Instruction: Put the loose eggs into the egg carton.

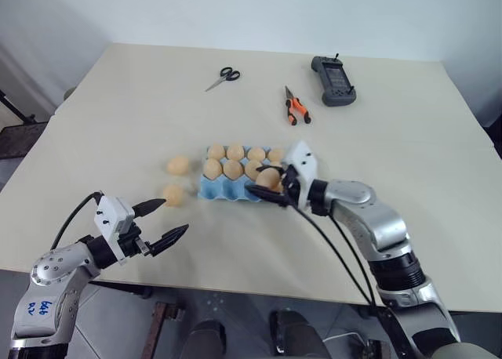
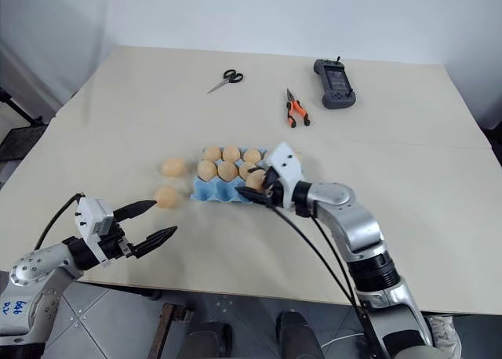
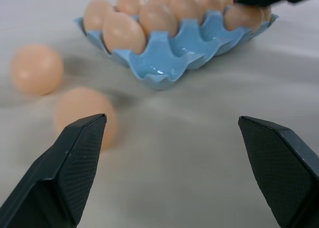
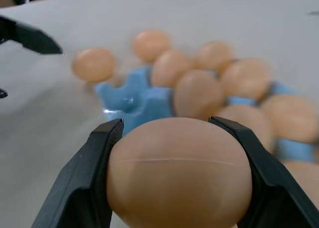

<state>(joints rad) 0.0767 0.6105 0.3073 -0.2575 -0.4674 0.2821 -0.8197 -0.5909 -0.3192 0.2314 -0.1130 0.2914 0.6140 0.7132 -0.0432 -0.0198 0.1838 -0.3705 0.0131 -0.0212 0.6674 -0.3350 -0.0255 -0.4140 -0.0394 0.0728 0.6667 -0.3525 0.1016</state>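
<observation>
The light blue egg carton [image 1: 210, 190] lies mid-table with several pale tan eggs in its cups. My right gripper [image 1: 263, 183] is shut on an egg [image 4: 179, 173] and holds it over the carton's right front part. Two loose eggs [image 1: 178, 165] [image 1: 173, 194] rest on the table just left of the carton; the left wrist view shows them too [image 3: 37, 68] [image 3: 84, 113]. My left gripper [image 1: 174, 215] stands open near the table's front edge, close in front of the nearer loose egg, with nothing between its fingers.
Scissors [image 1: 223, 77], orange-handled pliers [image 1: 296, 106] and a dark handheld device [image 1: 333, 81] lie at the far side of the table. Black cables hang from my right arm toward the front edge.
</observation>
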